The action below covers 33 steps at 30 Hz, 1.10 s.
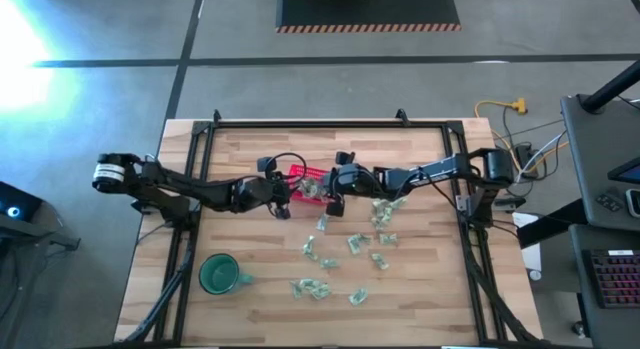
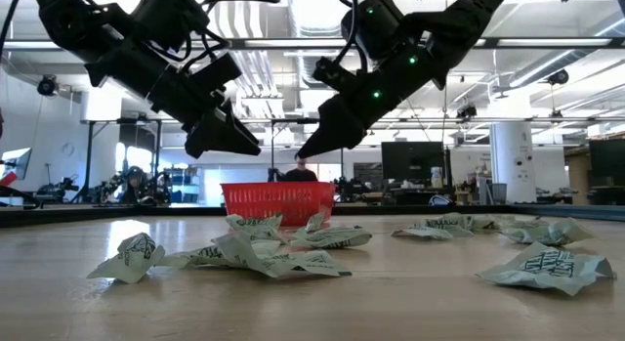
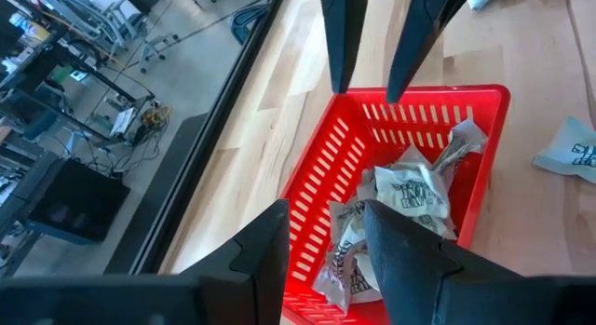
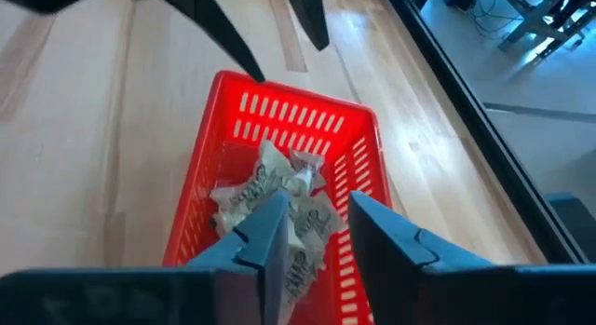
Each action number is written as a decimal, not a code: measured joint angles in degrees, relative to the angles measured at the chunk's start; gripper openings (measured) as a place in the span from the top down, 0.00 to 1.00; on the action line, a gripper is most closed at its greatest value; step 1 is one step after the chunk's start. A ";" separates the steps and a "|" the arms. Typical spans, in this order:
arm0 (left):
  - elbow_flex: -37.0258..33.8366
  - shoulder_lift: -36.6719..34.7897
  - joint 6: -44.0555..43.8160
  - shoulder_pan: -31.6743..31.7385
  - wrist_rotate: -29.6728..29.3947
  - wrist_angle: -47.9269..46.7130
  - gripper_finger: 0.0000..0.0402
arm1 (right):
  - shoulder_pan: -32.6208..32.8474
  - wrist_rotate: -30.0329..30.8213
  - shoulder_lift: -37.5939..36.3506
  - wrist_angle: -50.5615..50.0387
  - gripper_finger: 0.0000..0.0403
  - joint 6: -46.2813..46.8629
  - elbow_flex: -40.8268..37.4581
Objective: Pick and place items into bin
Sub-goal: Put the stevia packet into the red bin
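Observation:
The red mesh basket (image 1: 303, 175) stands on the table's far middle and holds several pale green-and-white wrapped pieces (image 3: 410, 190). More wrapped pieces (image 1: 352, 245) lie scattered on the wood nearer me and to the right. My left gripper (image 3: 326, 223) hovers open above the basket's left side. My right gripper (image 4: 317, 209) hovers open above its right side. In the low view both grippers, left (image 2: 242, 146) and right (image 2: 309, 149), point slanting down at the basket (image 2: 278, 202) from either side, clear of its rim. I see nothing between either pair of fingers.
A dark-green mug (image 1: 220, 274) stands near the table's near-left corner. Loose wrapped pieces (image 2: 259, 253) lie across the near and right parts of the table. Dark frame rails (image 1: 190, 189) run along the left, right and far edges.

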 joint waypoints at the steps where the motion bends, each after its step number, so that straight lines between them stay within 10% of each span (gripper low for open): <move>1: 0.00 0.00 -0.10 -0.12 -0.02 0.00 0.69 | 0.07 0.13 -0.31 -0.72 0.72 -0.37 0.00; 15: 0.17 0.00 -1.33 -0.73 7.75 0.07 0.69 | 1.72 -0.52 -9.85 -37.83 0.71 10.39 -0.41; 27: 0.26 0.00 -5.75 -1.72 36.60 0.57 0.69 | 3.91 -0.47 -12.24 -34.47 0.78 14.09 -8.91; 33: 0.28 0.80 -10.25 -3.93 40.52 1.43 0.69 | 3.93 -0.52 -12.26 -31.72 0.81 13.33 -11.96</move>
